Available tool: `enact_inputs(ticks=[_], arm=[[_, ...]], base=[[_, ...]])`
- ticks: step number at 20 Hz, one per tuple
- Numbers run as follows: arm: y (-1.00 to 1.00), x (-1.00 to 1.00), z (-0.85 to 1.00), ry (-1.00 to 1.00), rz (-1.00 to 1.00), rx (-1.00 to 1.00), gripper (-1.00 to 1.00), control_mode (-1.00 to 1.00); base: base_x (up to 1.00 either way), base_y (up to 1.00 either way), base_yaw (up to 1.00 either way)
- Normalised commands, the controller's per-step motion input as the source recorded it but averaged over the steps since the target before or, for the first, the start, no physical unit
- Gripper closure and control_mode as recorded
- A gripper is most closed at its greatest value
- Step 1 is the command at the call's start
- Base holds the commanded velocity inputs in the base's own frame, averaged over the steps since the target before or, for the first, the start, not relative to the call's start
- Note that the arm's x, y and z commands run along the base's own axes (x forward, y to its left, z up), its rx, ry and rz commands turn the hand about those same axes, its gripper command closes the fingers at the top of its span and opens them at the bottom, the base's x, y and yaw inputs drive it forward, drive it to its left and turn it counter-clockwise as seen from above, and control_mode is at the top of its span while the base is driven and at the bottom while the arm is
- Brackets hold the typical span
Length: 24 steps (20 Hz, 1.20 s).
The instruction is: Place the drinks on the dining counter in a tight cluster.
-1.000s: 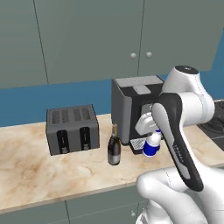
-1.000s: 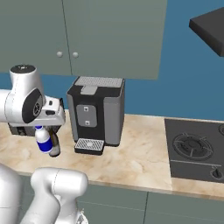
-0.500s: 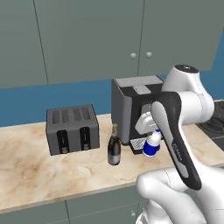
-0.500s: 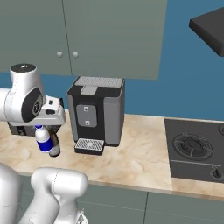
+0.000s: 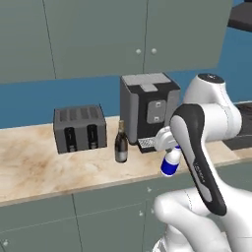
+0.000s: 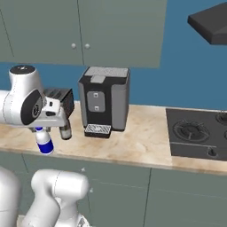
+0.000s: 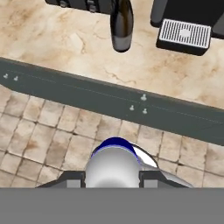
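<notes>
While the marble worktop (image 5: pixel 44 162) carries the coffee machine (image 5: pixel 147 110), toaster (image 5: pixel 78 129) and 1 dark bottle (image 5: pixel 121 143) between them, my gripper (image 7: pixel 113 174) has its 2 fingers clamped on the white blue-label bottle (image 5: pixel 171 162), off the worktop's front edge, above the floor.

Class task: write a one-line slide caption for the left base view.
The gripper holds the little white bottle off the worktop, where a dark bottle stands between toaster and coffee machine.
</notes>
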Motion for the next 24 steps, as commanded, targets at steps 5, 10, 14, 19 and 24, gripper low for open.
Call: enact_inputs(ticks=[5, 10, 14, 19, 24], arm=[[0.0, 0.0, 0.0, 0.0, 0.0, 0.0, 1.0, 1.0], [0.0, 0.0, 0.0, 0.0, 0.0, 0.0, 1.0, 1.0], [0.0, 0.0, 0.0, 0.0, 0.0, 0.0, 1.0, 1.0], [0.0, 0.0, 0.0, 0.0, 0.0, 0.0, 1.0, 1.0], [0.0, 0.0, 0.0, 0.0, 0.0, 0.0, 1.0, 1.0]], base=[[-0.47, 0.42, 0.24], [-0.2, 0.39, 0.68], [-0.03, 0.4, 0.93], [0.0, 0.37, 0.97], [0.0, 0.39, 0.97]])
